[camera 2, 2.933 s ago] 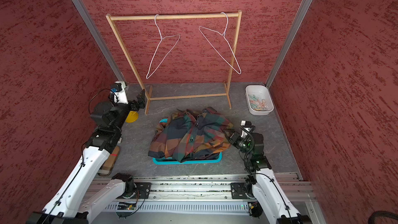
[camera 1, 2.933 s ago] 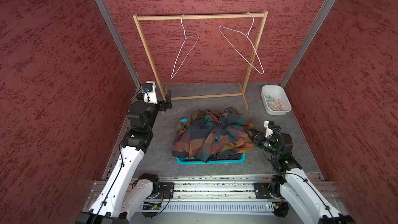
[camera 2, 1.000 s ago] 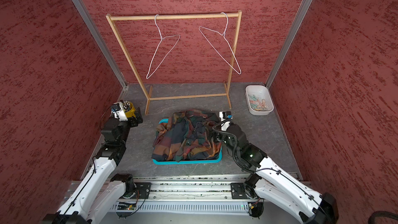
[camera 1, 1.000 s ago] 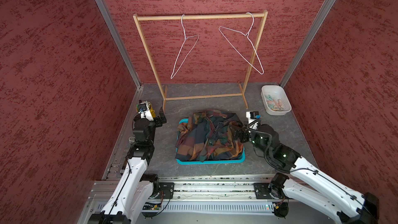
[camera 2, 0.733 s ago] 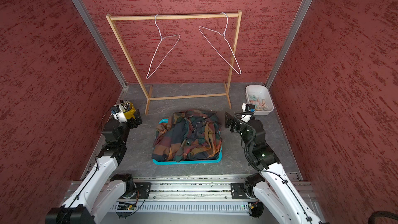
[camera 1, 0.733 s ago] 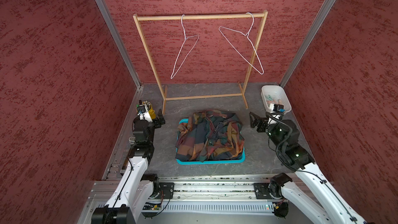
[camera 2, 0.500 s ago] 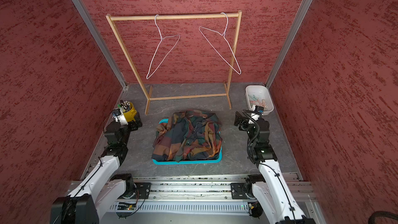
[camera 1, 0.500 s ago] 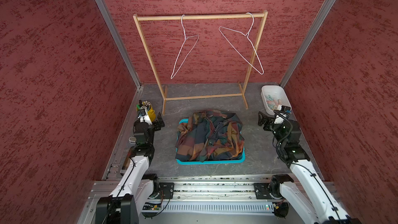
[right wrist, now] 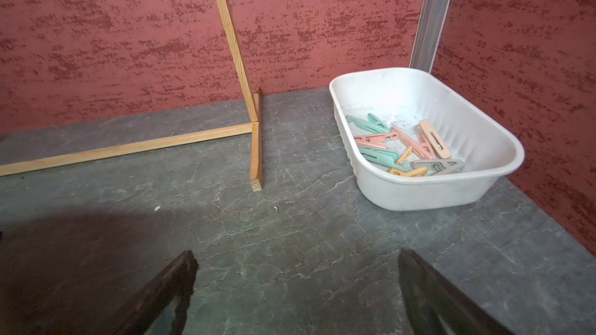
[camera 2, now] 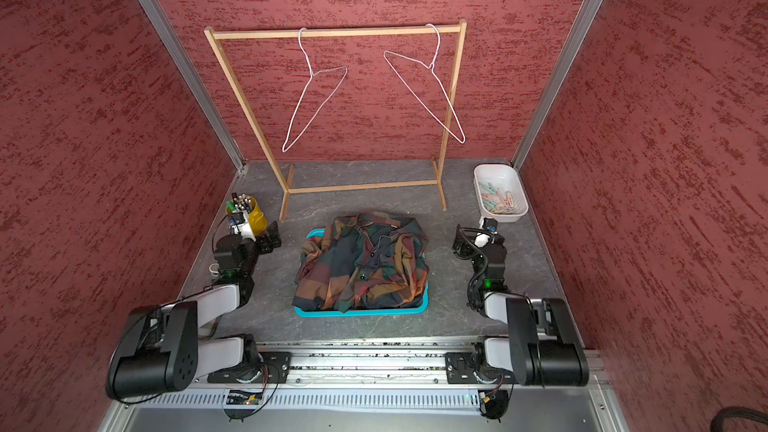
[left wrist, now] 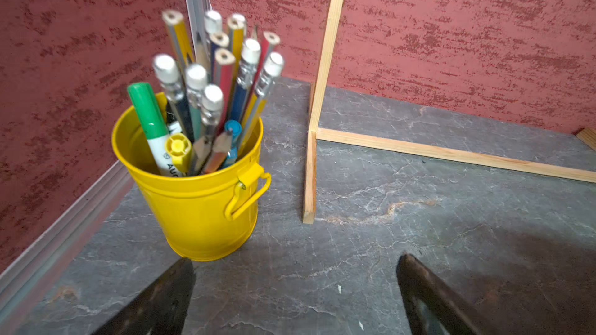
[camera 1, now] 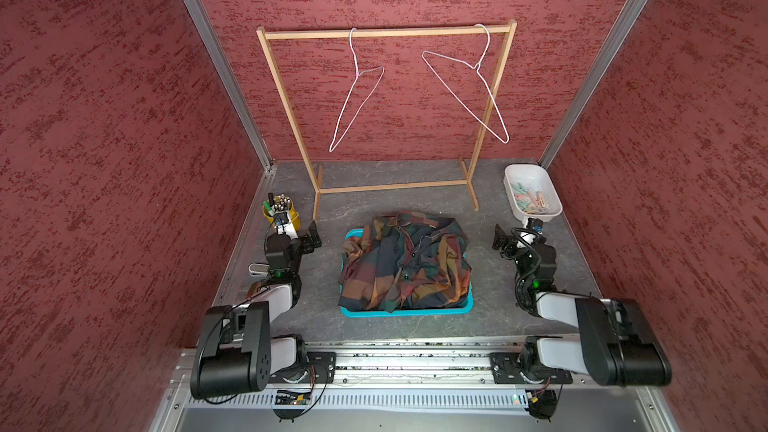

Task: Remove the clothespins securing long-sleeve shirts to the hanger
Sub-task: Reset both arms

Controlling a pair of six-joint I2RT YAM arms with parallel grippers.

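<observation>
The plaid long-sleeve shirt lies crumpled in a heap on a teal tray (camera 1: 467,308) at mid-table, seen in both top views. Two bare white wire hangers (camera 1: 358,73) (camera 1: 476,67) hang on the wooden rack (camera 1: 386,32). Several pastel clothespins (right wrist: 403,146) lie in a white tub (right wrist: 429,194) at the back right. My left gripper (left wrist: 295,259) stands open low over the table, left of the tray. My right gripper (right wrist: 298,252) is open too, right of the tray and just in front of the tub. Neither holds anything.
A yellow bucket of pencils and markers (left wrist: 193,194) stands close in front of the left gripper, by the left wall. The rack's wooden feet (left wrist: 309,185) (right wrist: 256,156) rest on the grey table behind both grippers. Red walls close in three sides.
The right gripper has drawn back from the shirt to the right, toward the tub. Both arms have folded down and back to either side of the tray. The shirt lies still.
</observation>
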